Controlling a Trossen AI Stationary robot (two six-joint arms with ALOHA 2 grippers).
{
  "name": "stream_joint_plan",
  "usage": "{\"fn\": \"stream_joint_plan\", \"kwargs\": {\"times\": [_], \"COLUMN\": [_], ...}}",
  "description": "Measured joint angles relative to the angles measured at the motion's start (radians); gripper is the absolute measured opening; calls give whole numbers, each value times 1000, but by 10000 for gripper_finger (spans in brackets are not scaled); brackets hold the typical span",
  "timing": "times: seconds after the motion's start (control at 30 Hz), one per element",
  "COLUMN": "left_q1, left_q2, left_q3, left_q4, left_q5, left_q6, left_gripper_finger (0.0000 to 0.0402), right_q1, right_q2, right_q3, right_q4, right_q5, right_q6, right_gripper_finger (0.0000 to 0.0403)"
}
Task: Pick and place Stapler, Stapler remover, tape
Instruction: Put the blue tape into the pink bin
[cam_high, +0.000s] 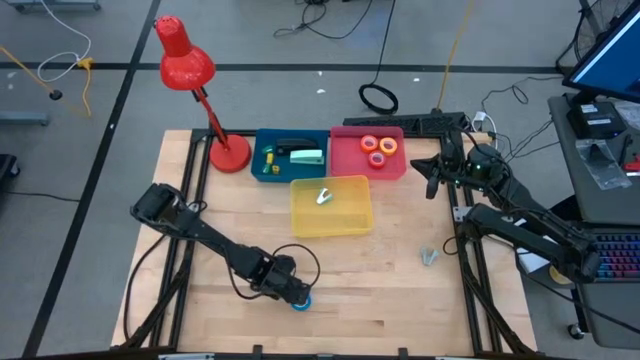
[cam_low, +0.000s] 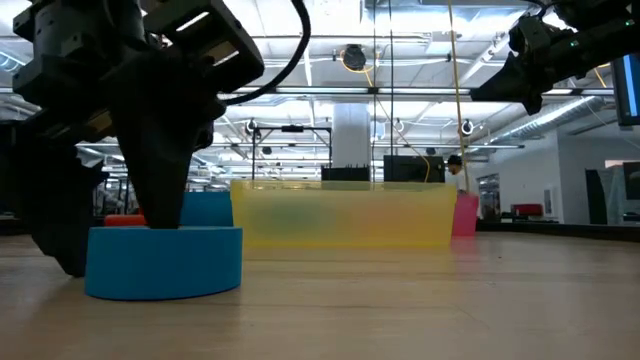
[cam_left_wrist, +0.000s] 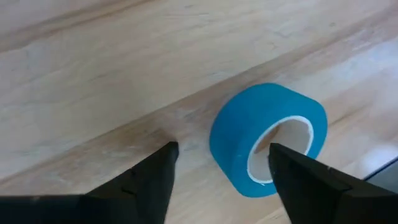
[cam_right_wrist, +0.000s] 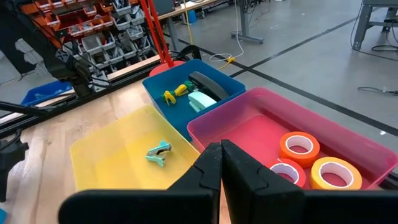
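Note:
A blue tape roll (cam_high: 301, 304) (cam_left_wrist: 267, 118) lies flat on the wooden table near its front edge. My left gripper (cam_high: 293, 293) (cam_left_wrist: 224, 149) points steeply down over it, open, with one finger over the roll's hole and the other outside its wall. My right gripper (cam_high: 432, 175) (cam_right_wrist: 221, 149) is shut on nothing, held high at the table's right side. A dark stapler (cam_right_wrist: 208, 84) and a green one lie in the blue bin (cam_high: 262, 160). A stapler remover (cam_right_wrist: 160, 152) lies in the yellow bin (cam_high: 355, 222). Orange and red tape rolls (cam_right_wrist: 300, 148) lie in the pink bin (cam_high: 345, 155). My left gripper comes at the blue roll from above, slanting. One finger (cam_low: 160, 160) reaches down into the roll's pale-lined hole (cam_left_wrist: 292, 134); the other finger (cam_left_wrist: 158, 171) stands outside the wall with a gap of bare wood between. Whether the inner finger touches the roll, I cannot tell.
A red desk lamp (cam_high: 185, 65) stands at the far left corner, its base beside the blue bin. A second small stapler remover (cam_high: 428, 257) lies on the bare wood at the right. The three bins sit along the far half of the table.

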Motion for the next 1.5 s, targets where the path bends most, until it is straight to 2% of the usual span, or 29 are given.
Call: {"fn": "stream_joint_plan", "kwargs": {"times": [0.1,0.4,0.63,0.7,0.9,1.03,1.13,1.2,1.3,1.43,1.5], "left_q1": [12,40,51,67,130,219,297,356,441,535,579], "left_q2": [-1,-3,-70,-122,-311,-399,-411,-408,-391,-374,-373], "left_q3": [-1,-5,-13,-16,-10,-8,-9,-10,-6,-9,-9], "left_q4": [-17,-31,-21,-23,115,252,357,424,550,586,594], "left_q5": [11,26,0,-58,-225,-285,-236,-172,-75,10,53], "left_q6": [-8,17,93,143,374,526,602,632,648,644,628], "left_gripper_finger": [219,42,38,38,38,38,38,38,38,38,38], "right_q1": [0,0,0,0,1,1,16,45,105,176,208], "right_q2": [0,0,0,1,9,27,50,65,90,130,151], "right_q3": [0,0,0,0,0,0,0,0,0,0,0], "right_q4": [0,0,0,0,5,31,112,177,271,364,386], "right_q5": [0,0,-1,-1,-10,-146,-289,-337,-344,-336,-286], "right_q6": [-5,-13,-34,-35,17,34,0,-39,-85,-155,-182], "right_gripper_finger": [2,1,1,1,4,4,4,4,4,4,4]}}
